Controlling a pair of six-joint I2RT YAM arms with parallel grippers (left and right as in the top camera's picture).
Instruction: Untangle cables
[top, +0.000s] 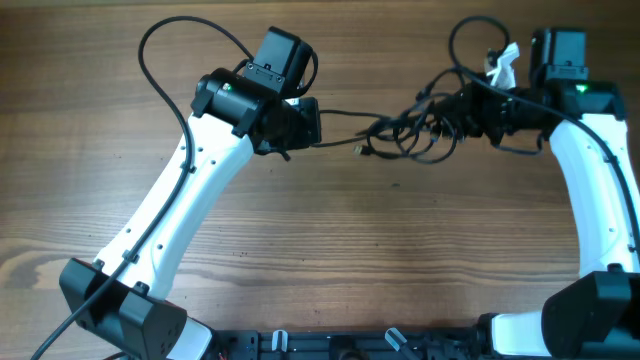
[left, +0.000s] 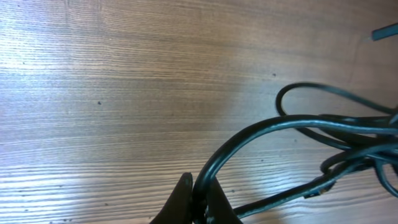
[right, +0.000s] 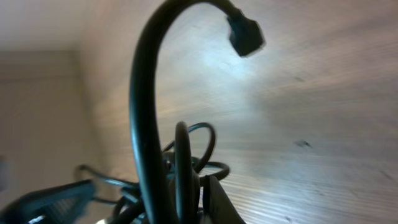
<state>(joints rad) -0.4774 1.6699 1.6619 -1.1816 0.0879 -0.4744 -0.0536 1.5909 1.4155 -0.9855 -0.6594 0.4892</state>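
The cables (top: 415, 130) are thin black cords knotted in a loose clump at the table's far middle-right. One strand runs taut leftward to my left gripper (top: 312, 125), which is shut on it; in the left wrist view the cord (left: 249, 134) rises from between the jaws (left: 200, 186) and curves right into the tangle. My right gripper (top: 470, 112) is shut on the clump's right side. In the right wrist view a cord (right: 146, 93) arches up from the jaws (right: 196, 193) and ends in a small plug (right: 245, 34).
The wooden table (top: 330, 250) spreads toward the front. A white tag (top: 503, 65) sits by the right wrist. Thicker arm wires loop at the far left (top: 160, 40) and far right (top: 470, 35).
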